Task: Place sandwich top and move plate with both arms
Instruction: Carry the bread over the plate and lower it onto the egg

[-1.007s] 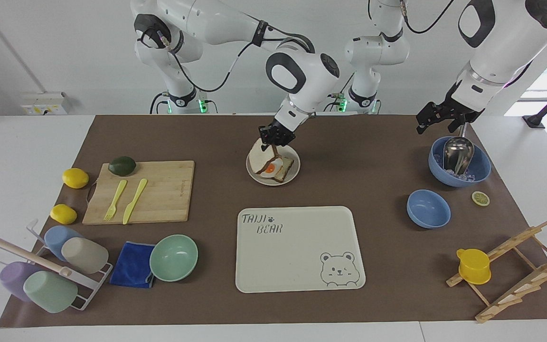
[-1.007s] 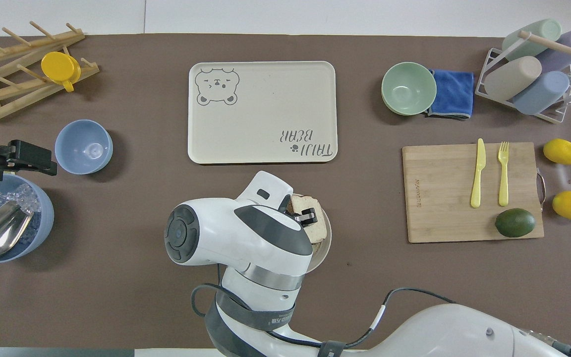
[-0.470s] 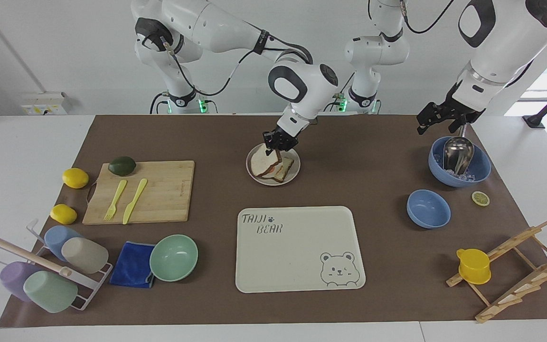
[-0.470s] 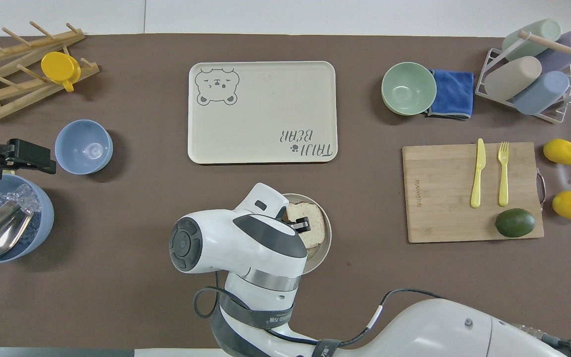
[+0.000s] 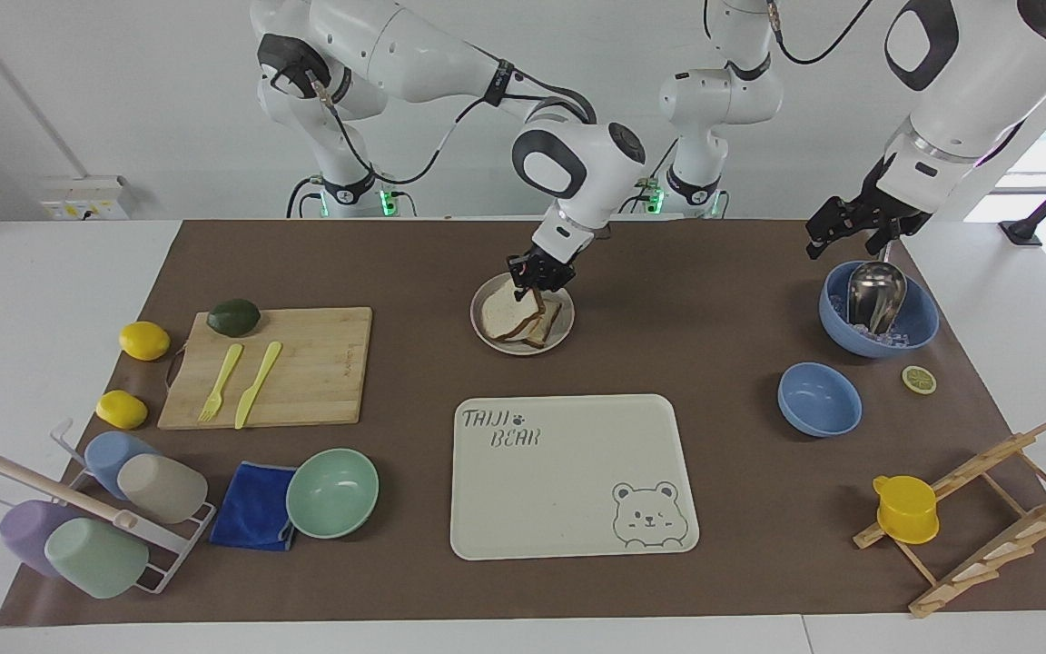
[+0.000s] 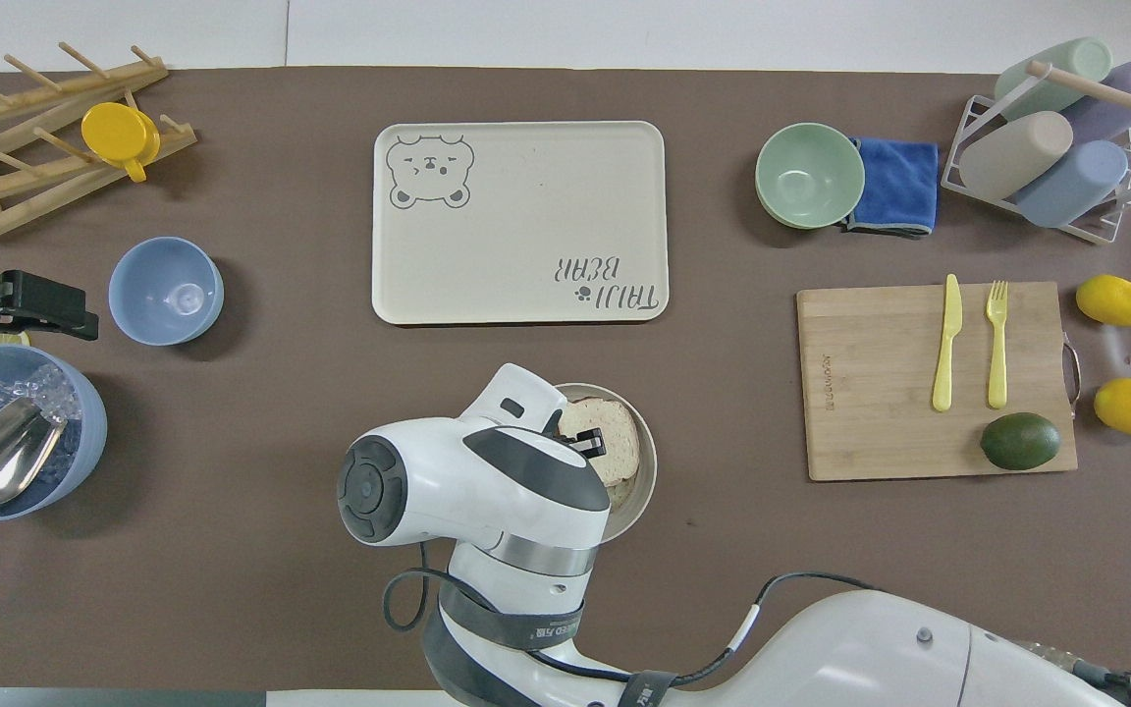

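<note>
The sandwich top [image 5: 505,315], a light slice with a brown crust, lies almost flat over the lower slice on the small round plate [image 5: 523,351]. No egg shows under it. My right gripper [image 5: 530,287] is shut on the slice's edge nearest the robots. From overhead, the right arm's wrist covers part of the plate [image 6: 646,481]; the sandwich top [image 6: 617,440] shows beside the right gripper [image 6: 587,445]. My left gripper [image 5: 850,232] hangs open in the air, holding nothing, over the rim of the blue bowl [image 5: 918,320] with ice and a metal scoop; it shows overhead too, left gripper [image 6: 21,309].
A cream bear tray [image 5: 573,474] lies farther from the robots than the plate. An empty blue bowl [image 5: 819,398], a lemon slice [image 5: 919,379] and a wooden rack [image 5: 986,518] with a yellow cup are toward the left arm's end. A cutting board [image 5: 305,363], a green bowl [image 5: 332,492] and a cup rack [image 5: 92,518] are toward the right arm's end.
The right gripper has lowered the sandwich top from steeply tilted to nearly flat, covering the fried egg. The left gripper has drifted slightly toward its own end of the table.
</note>
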`<state>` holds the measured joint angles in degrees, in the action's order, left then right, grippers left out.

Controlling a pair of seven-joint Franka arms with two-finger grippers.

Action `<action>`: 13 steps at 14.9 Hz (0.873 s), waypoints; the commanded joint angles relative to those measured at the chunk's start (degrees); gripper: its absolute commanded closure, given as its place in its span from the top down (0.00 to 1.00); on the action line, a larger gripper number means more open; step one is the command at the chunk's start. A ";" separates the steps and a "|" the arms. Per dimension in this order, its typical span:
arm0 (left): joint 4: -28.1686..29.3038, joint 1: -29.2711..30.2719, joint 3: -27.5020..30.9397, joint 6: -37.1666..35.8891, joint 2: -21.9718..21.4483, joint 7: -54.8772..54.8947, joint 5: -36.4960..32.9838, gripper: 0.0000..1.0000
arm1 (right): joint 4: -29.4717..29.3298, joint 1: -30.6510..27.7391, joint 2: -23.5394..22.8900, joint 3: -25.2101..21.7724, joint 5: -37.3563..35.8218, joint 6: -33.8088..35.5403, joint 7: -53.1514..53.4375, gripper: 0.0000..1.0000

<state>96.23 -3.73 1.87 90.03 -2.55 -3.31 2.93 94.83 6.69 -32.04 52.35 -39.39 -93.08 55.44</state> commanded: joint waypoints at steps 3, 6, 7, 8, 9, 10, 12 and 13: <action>1.06 0.57 -0.47 1.02 -0.88 0.50 -1.00 1.00 | 1.32 -1.15 -0.57 0.82 0.36 -3.86 2.12 0.57; 1.06 1.01 -0.47 1.02 -0.88 0.50 -1.00 1.00 | 0.36 -0.63 -0.66 0.82 3.51 -7.79 3.44 0.89; 1.06 1.01 -0.47 1.11 -0.88 0.50 -1.00 1.00 | 0.00 -0.71 -0.75 0.82 4.57 -9.55 4.23 0.92; 1.06 1.01 -0.47 1.11 -0.88 0.50 -1.00 1.00 | -1.30 -0.71 -0.75 0.82 6.15 -10.36 4.41 0.95; 1.15 1.01 -0.47 1.80 -0.88 0.41 -1.00 1.00 | -2.19 -1.15 -0.57 0.82 7.64 -10.36 4.41 0.99; 1.15 1.01 -0.47 1.99 -0.88 0.41 -1.00 1.00 | -3.15 -1.85 -0.05 0.91 8.88 -10.10 3.98 1.00; 1.59 1.01 -0.47 2.25 -0.97 0.32 -1.00 1.00 | -5.00 -5.01 2.14 1.17 12.21 -9.49 3.10 1.00; 1.85 1.09 -0.47 2.60 -1.14 0.41 -1.00 1.00 | -5.44 -7.02 4.15 1.00 14.84 -8.96 0.74 1.00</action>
<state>96.38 -3.37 1.87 90.90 -2.54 -3.31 2.93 90.49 3.83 -31.17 52.60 -29.05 -102.89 58.80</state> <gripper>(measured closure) 0.000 0.000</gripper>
